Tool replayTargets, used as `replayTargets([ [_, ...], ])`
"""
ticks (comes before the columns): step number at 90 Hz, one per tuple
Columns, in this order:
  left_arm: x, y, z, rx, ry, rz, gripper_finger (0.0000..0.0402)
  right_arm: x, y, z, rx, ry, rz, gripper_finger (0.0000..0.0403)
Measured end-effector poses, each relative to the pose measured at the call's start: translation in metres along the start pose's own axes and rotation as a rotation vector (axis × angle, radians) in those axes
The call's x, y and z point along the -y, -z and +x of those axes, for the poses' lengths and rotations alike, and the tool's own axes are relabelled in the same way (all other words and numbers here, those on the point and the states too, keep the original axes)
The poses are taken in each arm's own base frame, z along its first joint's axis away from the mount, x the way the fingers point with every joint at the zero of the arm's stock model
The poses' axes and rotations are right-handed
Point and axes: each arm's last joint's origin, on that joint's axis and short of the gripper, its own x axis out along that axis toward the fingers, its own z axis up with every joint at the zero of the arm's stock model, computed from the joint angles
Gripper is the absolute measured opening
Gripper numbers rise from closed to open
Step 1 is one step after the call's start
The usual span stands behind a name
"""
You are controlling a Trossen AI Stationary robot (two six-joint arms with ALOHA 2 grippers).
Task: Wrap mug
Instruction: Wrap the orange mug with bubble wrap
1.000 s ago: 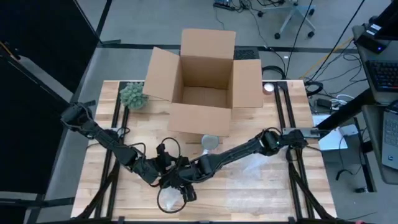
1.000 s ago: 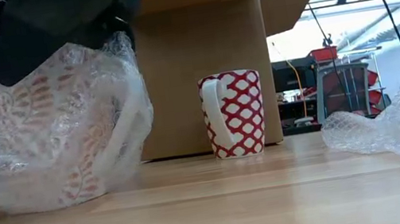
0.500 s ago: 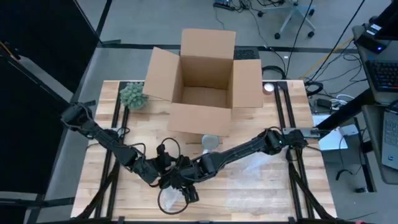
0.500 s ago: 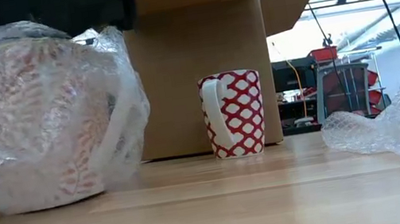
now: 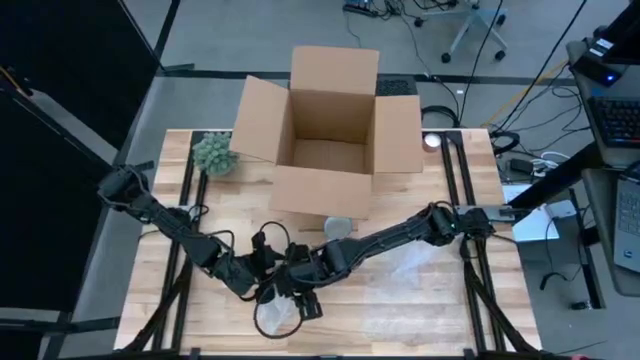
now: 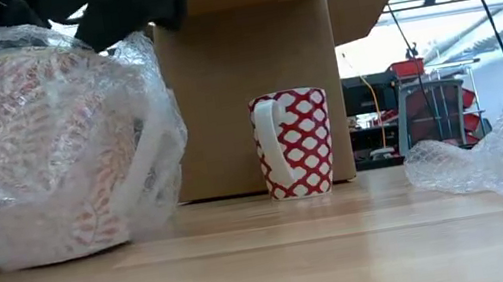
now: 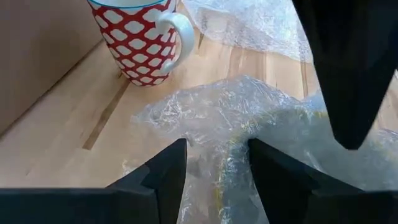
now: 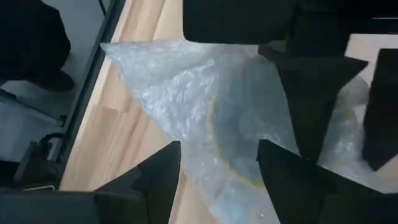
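Mug (image 6: 31, 156) blurred behind bubble wrap (image 5: 278, 318) near the tabletop's (image 5: 400, 310) front edge, left hand (image 7: 214, 168) spread over wrap, right hand (image 8: 217, 168) likewise parted, no writing legible.

We can read no text, label, brand, number or sign in any of the views. The cardboard box (image 5: 328, 130) shows plain brown faces, and the red mug (image 6: 294, 142) carries only a white diamond pattern, no lettering.
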Motion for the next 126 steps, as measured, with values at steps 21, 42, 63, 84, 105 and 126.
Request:
replayTargets([
  [21, 0.000, -0.001, 0.000, 0.006, 0.003, -0.005, 0.0161, -0.002, 0.000, 0.000, 0.002, -0.001, -0.002, 0.0199],
  [42, 0.001, -0.001, 0.000, 0.011, 0.007, -0.009, 0.0161, -0.002, -0.007, -0.023, 0.051, -0.014, 0.024, 0.0199],
  [63, 0.001, -0.001, 0.000, 0.011, 0.008, -0.010, 0.0161, -0.013, -0.013, -0.017, 0.129, -0.037, 0.023, 0.0200],
  [84, 0.001, -0.001, 0.000, 0.011, 0.013, -0.012, 0.0161, -0.016, -0.010, -0.003, 0.115, -0.041, 0.027, 0.0241],
  [105, 0.001, -0.001, 0.000, 0.011, 0.014, -0.013, 0.0161, -0.020, -0.008, 0.000, 0.107, -0.041, 0.021, 0.0275],
  [126, 0.001, -0.002, 0.000, 0.012, 0.014, -0.013, 0.0161, -0.027, -0.006, 0.003, 0.099, -0.046, -0.017, 0.0270],
])
